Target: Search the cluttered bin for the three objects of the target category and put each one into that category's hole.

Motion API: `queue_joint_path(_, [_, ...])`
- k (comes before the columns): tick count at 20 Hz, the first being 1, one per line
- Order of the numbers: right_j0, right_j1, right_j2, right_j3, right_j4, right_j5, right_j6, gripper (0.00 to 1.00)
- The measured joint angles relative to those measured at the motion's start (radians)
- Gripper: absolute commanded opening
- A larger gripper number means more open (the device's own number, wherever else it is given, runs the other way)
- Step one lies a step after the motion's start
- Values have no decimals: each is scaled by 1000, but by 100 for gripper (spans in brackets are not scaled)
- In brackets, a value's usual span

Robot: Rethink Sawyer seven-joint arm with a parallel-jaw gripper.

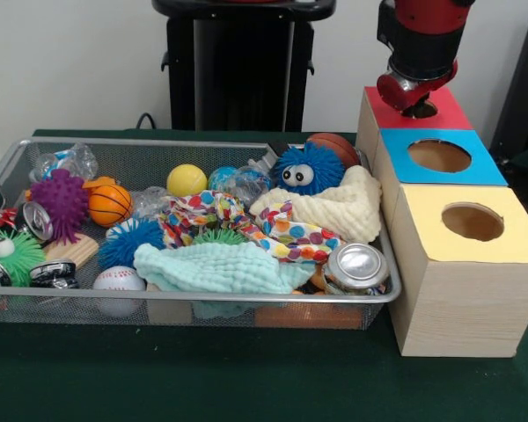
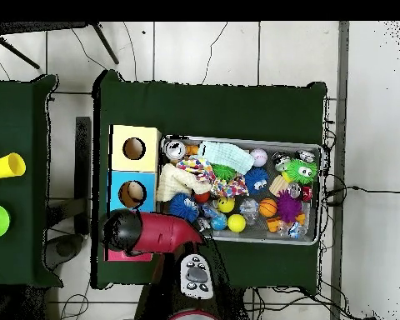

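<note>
The silver wire-mesh bin lies on the green table, full of balls and cloths; it also shows in the overhead view. No soft toy animal shows plainly. An orange shape lies low at the bin's front under the cloths, and I cannot tell what it is. The red-panelled box stands farthest back in the row of boxes. My gripper hangs right over its round hole and covers most of it. In the overhead view the arm hides the red box.
The blue-ringed hole and the yellow-ringed hole sit nearer the camera. The bin holds an orange toy basketball, a blue fuzzy ball with googly eyes, a mint cloth, a cream cloth, and a can.
</note>
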Motion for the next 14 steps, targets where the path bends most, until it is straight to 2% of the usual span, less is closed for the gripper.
queue_joint_path(5, [-6,26,9,10,13,-39,5,0])
queue_joint_path(10, [-8,31,16,14,31,-37,15,0])
queue_joint_path(11, [-7,32,18,15,34,-36,17,100])
queue_joint_path(14, [-13,30,30,24,41,-34,23,100])
